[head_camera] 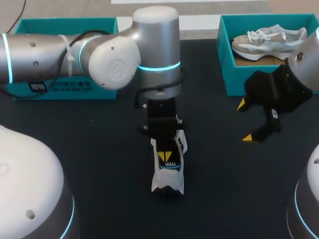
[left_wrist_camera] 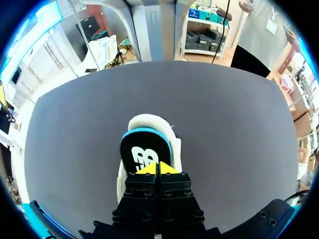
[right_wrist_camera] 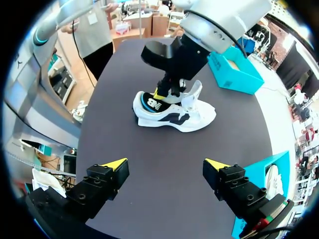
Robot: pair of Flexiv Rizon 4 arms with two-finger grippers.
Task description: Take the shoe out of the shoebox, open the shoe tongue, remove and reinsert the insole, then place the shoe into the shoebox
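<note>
- The left arm [head_camera: 75, 55] is coming in from the left and stretching across to the middle of the table [head_camera: 99, 149], its wrist pointing straight down.
- The left gripper [left_wrist_camera: 157, 168] is hanging right over the shoe [head_camera: 168, 183], and the yellow tips are pressed together, resting against the insole [left_wrist_camera: 143, 149].
- The insole, black with a blue rim, is sticking up out of the heel opening, its upper edge free of those tips.
- The shoe is sitting upright on its sole mid-table, directly under the left gripper, heel end pointing toward the robot.
- In the right wrist view the tongue is standing up, just beside the left fingers.
- The right gripper [head_camera: 246, 121] is hovering above the table at the right, tilted toward the centre, fingers spread wide with nothing between them.
- The shoe is lying well apart from that open gripper, out ahead of it.
- The shoebox [head_camera: 224, 59] is sitting at the far right, just behind the right gripper, with a second shoe [head_camera: 269, 40] lying inside.
- A second box [head_camera: 65, 25] is sitting at the far left, behind the left arm.
</note>
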